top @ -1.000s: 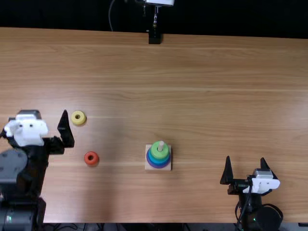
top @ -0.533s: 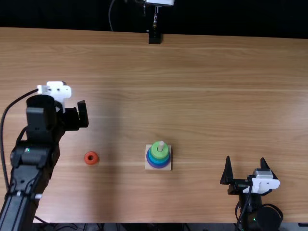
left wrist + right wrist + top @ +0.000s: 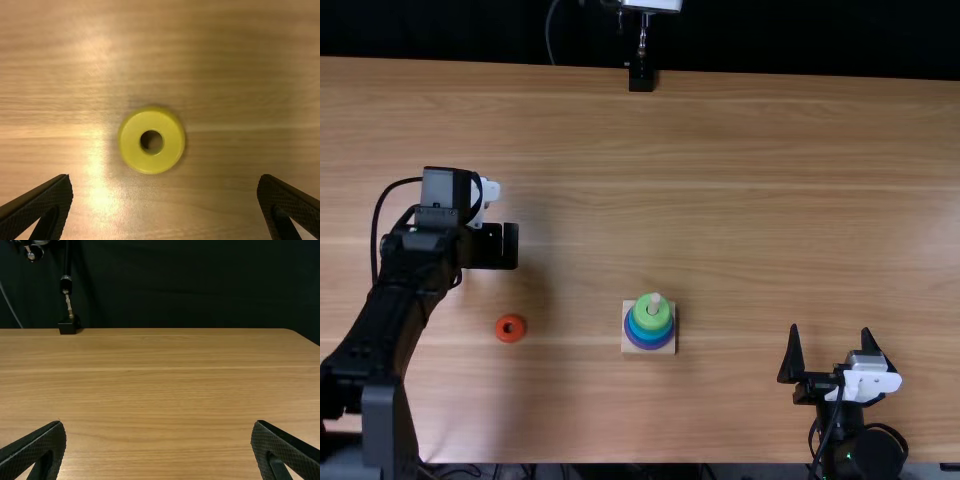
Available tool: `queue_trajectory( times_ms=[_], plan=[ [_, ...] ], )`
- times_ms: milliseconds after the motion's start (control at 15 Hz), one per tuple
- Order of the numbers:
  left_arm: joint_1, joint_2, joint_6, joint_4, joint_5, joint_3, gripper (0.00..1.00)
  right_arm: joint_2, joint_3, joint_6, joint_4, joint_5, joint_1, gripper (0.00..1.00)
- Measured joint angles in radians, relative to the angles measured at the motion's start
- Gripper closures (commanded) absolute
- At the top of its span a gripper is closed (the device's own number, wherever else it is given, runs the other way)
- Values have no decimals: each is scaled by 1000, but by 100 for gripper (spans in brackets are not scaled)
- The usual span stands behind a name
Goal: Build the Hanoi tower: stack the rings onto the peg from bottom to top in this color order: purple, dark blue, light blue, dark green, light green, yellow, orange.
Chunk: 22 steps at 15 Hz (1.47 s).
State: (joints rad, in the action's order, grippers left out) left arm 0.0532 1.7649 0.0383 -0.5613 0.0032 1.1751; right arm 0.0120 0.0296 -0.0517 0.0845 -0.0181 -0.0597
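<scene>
Now seems to be the step of taking the yellow ring (image 3: 131, 142), which lies flat on the bench (image 3: 750, 220). The left claw (image 3: 165, 177) is wide open above it and holds nothing; next it should go down straight, close on the smooth round side, then lift. The right claw (image 3: 830, 330) is also open and empty. The orange ring (image 3: 501, 331) waits nearby. A green ring (image 3: 642, 314) tops the stack around the rounded peg (image 3: 655, 299), on a pale square base (image 3: 627, 347). The wood grain looks fine and streaked.
</scene>
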Motion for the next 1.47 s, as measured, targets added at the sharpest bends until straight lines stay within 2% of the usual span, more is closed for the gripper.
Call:
queue_trajectory(
  times_ms=[400, 1467],
  plan=[
    [0, 114, -87, -15, 0, 117, 0, 0, 0, 0, 0, 0, 0, 0],
    [0, 219, -106, -48, 0, 136, 0, 0, 0, 0, 0, 0, 0, 0]
  ],
)
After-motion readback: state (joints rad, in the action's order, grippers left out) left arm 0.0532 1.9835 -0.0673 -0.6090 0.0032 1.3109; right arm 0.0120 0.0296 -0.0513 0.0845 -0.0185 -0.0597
